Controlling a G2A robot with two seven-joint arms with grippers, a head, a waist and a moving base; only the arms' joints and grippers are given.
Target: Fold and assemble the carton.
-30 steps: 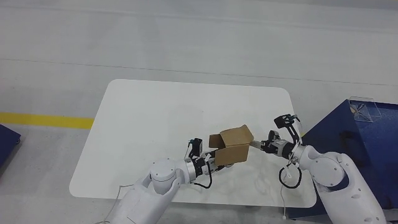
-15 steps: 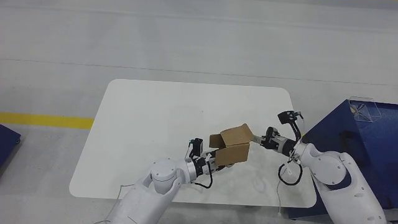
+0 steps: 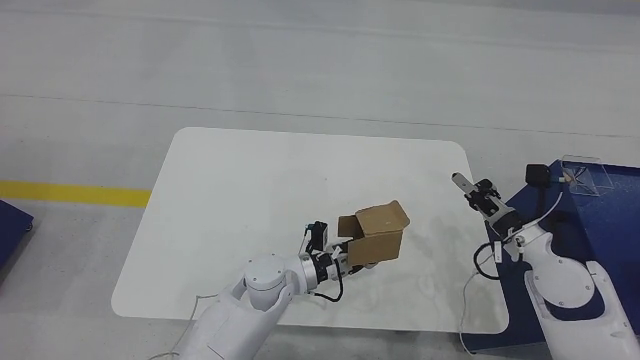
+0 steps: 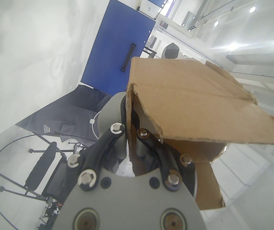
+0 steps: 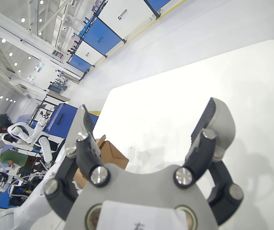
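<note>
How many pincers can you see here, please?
2. The left pincer is shut on the box near the table's front edge; the right pincer is open, apart from it, near the right edge.

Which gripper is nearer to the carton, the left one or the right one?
Left. The left gripper grips a wall of the carton. The right gripper is open and apart from it, near the table's right edge.

A white table point(image 3: 250, 200) with rounded corners is being used; the carton point(image 3: 378, 230) is being held over its near part.
</note>
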